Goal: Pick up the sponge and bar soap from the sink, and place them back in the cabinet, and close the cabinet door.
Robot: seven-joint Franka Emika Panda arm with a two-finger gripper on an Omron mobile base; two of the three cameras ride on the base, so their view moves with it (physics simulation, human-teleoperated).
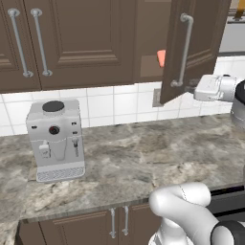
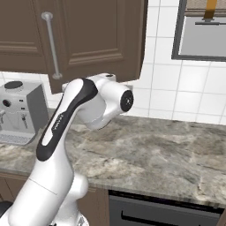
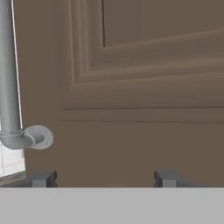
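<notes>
Two dark fingertips [image 3: 41, 178] sat at the bottom of the hand view, wide apart, with nothing between them; the gripper [image 3: 104, 178] was right up against the cabinet door [image 3: 144, 87], and it was too close to tell if the tips touched the wood; the silver bar handle [image 3: 11, 78] ran down the left side of that view and ended in a round foot just above the left tip; from the left base view the white hand reached in from the right toward the low edge of the door [image 1: 191, 48], near the bottom of its long handle [image 1: 183, 50]; the door stood part way open, swung out from the cabinet [image 1: 148, 43]; inside the gap a bit of the pink bar soap [image 1: 161, 58] showed on the shelf, partly hidden by the door; the sponge could not be made out behind the door; next to the cabinet were two more brown doors with two handles [image 1: 28, 43]; below them a grey coffee machine [image 1: 55, 139] stood on the marbled counter [image 1: 139, 158], well apart from the hand; white tiles [image 1: 115, 103] covered the wall behind; in the right base view a window [image 2: 204, 31] was on the wall to the right.
</notes>
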